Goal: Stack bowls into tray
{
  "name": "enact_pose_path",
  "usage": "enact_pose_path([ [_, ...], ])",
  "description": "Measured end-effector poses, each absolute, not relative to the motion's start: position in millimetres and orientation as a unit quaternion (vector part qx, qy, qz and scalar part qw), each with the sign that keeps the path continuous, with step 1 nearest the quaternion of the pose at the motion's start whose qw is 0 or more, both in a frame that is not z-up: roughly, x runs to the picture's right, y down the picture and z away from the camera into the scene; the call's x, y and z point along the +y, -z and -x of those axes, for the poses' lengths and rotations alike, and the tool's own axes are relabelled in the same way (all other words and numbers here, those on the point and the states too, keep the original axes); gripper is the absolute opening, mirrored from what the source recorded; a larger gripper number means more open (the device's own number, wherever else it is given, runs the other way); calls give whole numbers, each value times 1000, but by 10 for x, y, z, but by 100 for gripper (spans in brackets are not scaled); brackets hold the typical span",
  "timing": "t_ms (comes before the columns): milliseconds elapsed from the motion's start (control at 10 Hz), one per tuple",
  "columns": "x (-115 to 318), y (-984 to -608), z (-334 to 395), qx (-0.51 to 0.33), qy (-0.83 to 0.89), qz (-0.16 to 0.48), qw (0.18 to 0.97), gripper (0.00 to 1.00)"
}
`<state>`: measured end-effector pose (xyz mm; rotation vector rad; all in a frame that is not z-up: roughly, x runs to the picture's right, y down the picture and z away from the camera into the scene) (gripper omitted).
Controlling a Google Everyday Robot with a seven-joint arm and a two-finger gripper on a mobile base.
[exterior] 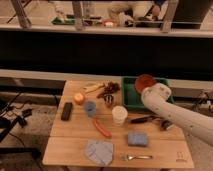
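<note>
An orange-red bowl (145, 82) sits tilted at the back of the dark green tray (128, 92), which stands at the table's back right. My white arm (160, 100) reaches in from the right and covers much of the tray. The gripper is at the arm's far end, right by the bowl and mostly hidden behind the wrist. I cannot tell whether it holds the bowl. I see no other bowl.
On the wooden table are a cream cup (119, 114), a blue-grey cup (90, 107), an orange (79, 98), a black remote (66, 110), a red sausage (101, 128), a blue sponge (137, 138), a grey cloth (99, 151), a fork (136, 157) and a black-handled utensil (142, 119).
</note>
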<state>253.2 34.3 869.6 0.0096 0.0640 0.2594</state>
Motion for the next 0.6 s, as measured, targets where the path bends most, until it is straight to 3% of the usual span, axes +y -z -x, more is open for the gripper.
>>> enact_pose_path([
  [600, 314, -8894, -2586, 25, -132, -11, 991, 0],
])
